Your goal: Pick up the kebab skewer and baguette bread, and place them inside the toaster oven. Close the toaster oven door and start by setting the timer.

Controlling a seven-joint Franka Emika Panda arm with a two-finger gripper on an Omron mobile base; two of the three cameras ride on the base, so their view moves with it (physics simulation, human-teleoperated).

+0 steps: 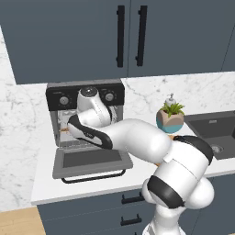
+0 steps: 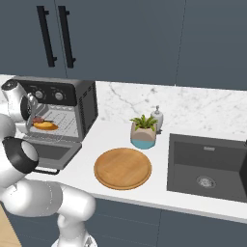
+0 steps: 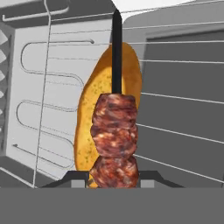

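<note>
the baguette bread [image 3: 109, 109] is already laid inside the toaster oven [image 2: 84, 103], mid frame in the hand view. the kebab skewer [image 3: 114, 140] is held clenched in the gripper [image 3: 113, 177] above it, not yet released. the toaster oven door [image 1: 92, 160] is left open, and the timer is left unset.

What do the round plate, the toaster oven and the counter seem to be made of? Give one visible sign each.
Round plate: probably wood, matte, tan with ring grain. Toaster oven: likely grey metal, dull sheen, wire racks inside. Counter: white, smooth, possibly stone.
</note>
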